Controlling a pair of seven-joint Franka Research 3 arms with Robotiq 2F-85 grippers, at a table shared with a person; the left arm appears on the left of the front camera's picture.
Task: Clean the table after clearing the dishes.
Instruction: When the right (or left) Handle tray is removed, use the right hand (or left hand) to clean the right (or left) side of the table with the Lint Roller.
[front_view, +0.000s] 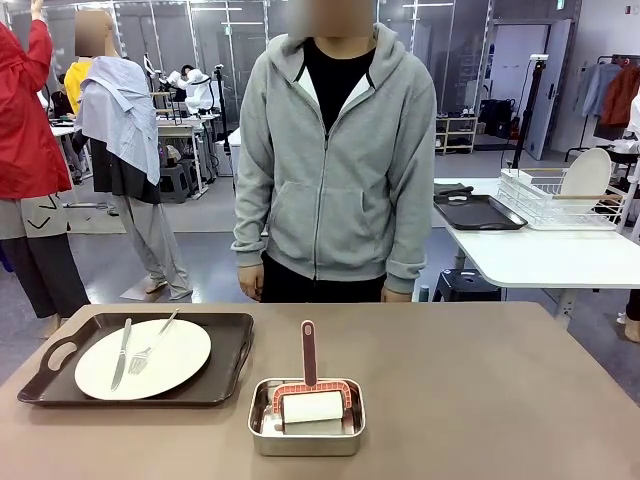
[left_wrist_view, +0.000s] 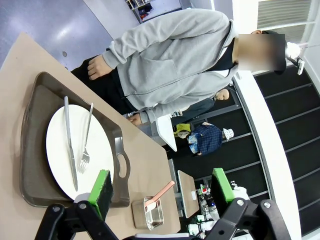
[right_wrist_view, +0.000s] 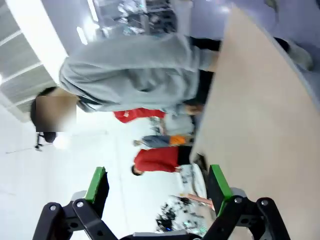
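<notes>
Tipping the tray (front_view: 236, 352) as you lift could send the plate (front_view: 186, 346), knife (front_view: 121, 352) and fork (front_view: 152, 350) sliding off it. The tray sits on the table (front_view: 480, 400), at its left, near the pan (front_view: 258, 420). Your left gripper (left_wrist_view: 161, 185) and right gripper (right_wrist_view: 157, 182) both gape wide, holding nothing.

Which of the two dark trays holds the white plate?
The tray on the brown table, beside the steel pan: it carries the plate, knife and fork. The other tray, on the white table behind, has no plate.
</notes>
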